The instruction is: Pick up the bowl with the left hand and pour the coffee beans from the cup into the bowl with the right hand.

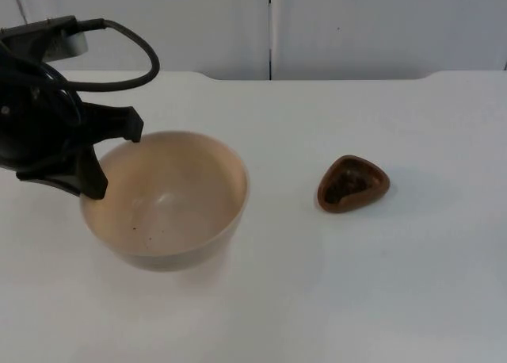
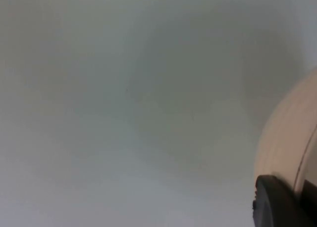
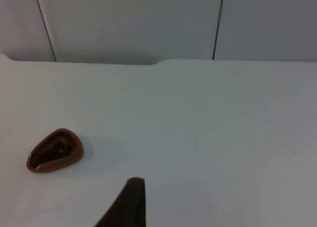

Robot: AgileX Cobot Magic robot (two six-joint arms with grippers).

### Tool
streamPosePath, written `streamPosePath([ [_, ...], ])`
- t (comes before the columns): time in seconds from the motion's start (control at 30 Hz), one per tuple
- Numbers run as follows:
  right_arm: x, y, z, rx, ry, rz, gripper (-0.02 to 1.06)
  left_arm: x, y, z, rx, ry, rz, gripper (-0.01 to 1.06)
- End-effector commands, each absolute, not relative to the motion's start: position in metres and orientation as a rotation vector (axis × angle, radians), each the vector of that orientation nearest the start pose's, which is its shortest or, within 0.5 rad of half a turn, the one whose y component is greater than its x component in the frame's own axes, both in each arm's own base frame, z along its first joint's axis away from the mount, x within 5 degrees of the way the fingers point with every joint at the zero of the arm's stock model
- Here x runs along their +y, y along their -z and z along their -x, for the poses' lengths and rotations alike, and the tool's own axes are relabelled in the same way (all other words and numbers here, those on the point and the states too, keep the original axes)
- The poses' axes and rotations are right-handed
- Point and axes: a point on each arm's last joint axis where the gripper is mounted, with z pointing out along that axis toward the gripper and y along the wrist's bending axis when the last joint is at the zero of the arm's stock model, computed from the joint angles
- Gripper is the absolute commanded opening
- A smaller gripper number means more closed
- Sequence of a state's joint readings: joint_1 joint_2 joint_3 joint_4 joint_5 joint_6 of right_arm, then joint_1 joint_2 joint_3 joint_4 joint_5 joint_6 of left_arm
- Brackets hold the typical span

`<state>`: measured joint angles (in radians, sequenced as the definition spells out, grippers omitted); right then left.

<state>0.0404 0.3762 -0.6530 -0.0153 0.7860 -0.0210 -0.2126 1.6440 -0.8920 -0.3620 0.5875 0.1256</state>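
bowl (image 1: 165,200) rim sits between our left tool (image 1: 111,157) fingers, unlifted; cup (image 1: 352,184) untouched; right tool (image 3: 130,202) moves, state untellable.

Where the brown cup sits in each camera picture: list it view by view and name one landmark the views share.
Top view: the brown cup stands on the white table, right of the bowl and apart from it.
Left wrist view: not in it.
Right wrist view: the cup stands on the table, apart from the black fingertip.
Shared landmark: the seam in the grey wall behind the table.
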Motion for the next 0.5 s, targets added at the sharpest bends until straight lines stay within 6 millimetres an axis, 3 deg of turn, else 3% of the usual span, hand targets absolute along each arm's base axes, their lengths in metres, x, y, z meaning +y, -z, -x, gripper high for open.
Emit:
streamPosePath([
  [0.0, 0.003, -0.342, -0.085, 2.002, 0.007, 0.081, 1.05, -0.081, -0.184, -0.290, 2.799, 0.390, -0.070, 0.00],
  [0.07, 0.004, -0.347, -0.109, 2.039, 0.009, 0.086, 1.05, -0.081, -0.184, -0.290, 2.799, 0.390, -0.070, 0.00],
  [0.1, 0.004, -0.347, -0.109, 2.039, 0.009, 0.086, 1.05, -0.081, -0.184, -0.290, 2.799, 0.390, -0.070, 0.00],
  [0.23, 0.008, -0.354, -0.160, 2.141, -0.014, 0.081, 1.05, -0.081, -0.184, -0.290, 2.799, 0.390, -0.070, 0.00],
  [0.27, 0.008, -0.354, -0.160, 2.141, -0.014, 0.081, 1.05, -0.081, -0.184, -0.290, 2.799, 0.390, -0.070, 0.00],
  [0.43, 0.011, -0.357, -0.227, 2.241, -0.011, 0.092, 1.05, -0.081, -0.184, -0.290, 2.797, 0.389, -0.070, 0.00],
  [0.47, 0.011, -0.357, -0.227, 2.241, -0.011, 0.092, 1.05, -0.081, -0.184, -0.290, 2.797, 0.389, -0.070, 0.00],
])
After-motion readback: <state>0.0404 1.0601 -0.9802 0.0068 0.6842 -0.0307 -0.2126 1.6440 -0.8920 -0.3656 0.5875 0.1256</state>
